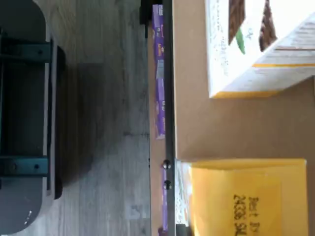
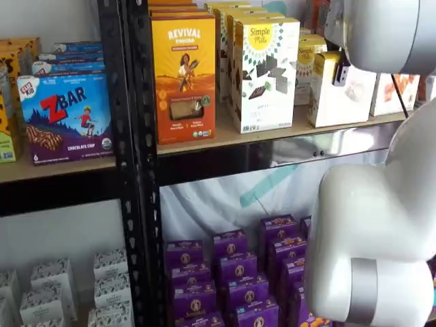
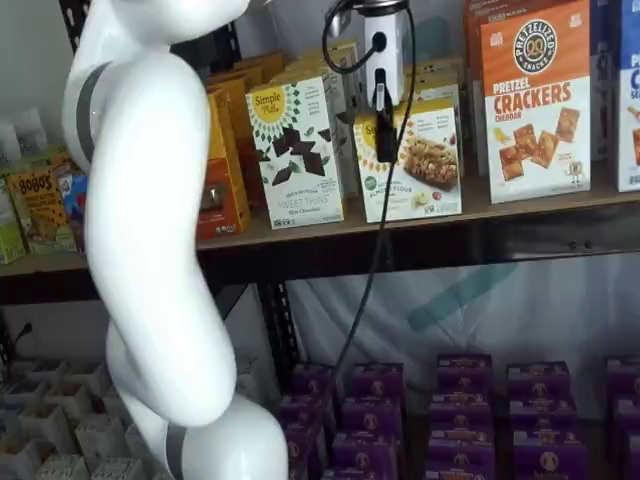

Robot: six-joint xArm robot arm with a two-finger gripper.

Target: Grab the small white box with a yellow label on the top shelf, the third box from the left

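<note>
The small white box [image 3: 412, 165] stands on the top shelf [image 3: 520, 210], with a yellow round label near its top and a nutty bar picture on its face. In both shelf views my gripper [image 3: 386, 150] comes down from above with a black finger over the box's upper front face. It is shut on the small white box [image 2: 337, 92], whose yellow side panel shows beside the gripper [image 2: 340, 76]. The wrist view shows the box's yellow top [image 1: 246, 196] close by, resting on the tan board [image 1: 221, 128].
The taller Simple Mills box [image 2: 266, 75] and an orange Revival box [image 2: 182, 78] stand to its left, and a pretzel crackers box [image 3: 535, 100] to its right. Purple boxes [image 2: 231, 272] fill the lower level. My white arm [image 3: 150, 250] hangs in front of the shelves.
</note>
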